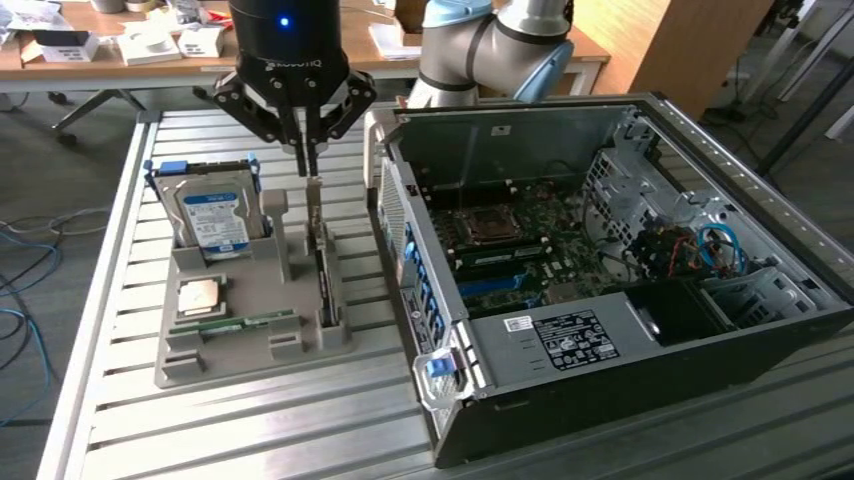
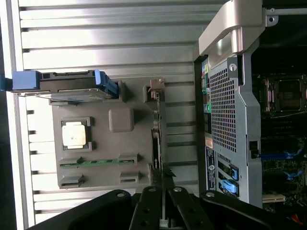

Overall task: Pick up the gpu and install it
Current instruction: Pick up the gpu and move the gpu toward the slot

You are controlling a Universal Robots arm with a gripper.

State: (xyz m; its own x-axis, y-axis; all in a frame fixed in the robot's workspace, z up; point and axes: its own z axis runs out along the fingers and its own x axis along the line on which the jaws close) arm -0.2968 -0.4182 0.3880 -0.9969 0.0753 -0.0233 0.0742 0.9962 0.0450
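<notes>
Exterior view has my claw (image 1: 308,173) hanging right over the gpu (image 1: 324,275), fingers just a sliver apart, so not clamped on anything as far as I can see. The card's standing on edge in the grey tray (image 1: 254,352), between the hard drive (image 1: 216,215) and the PC case (image 1: 587,405), not installed.
</notes>
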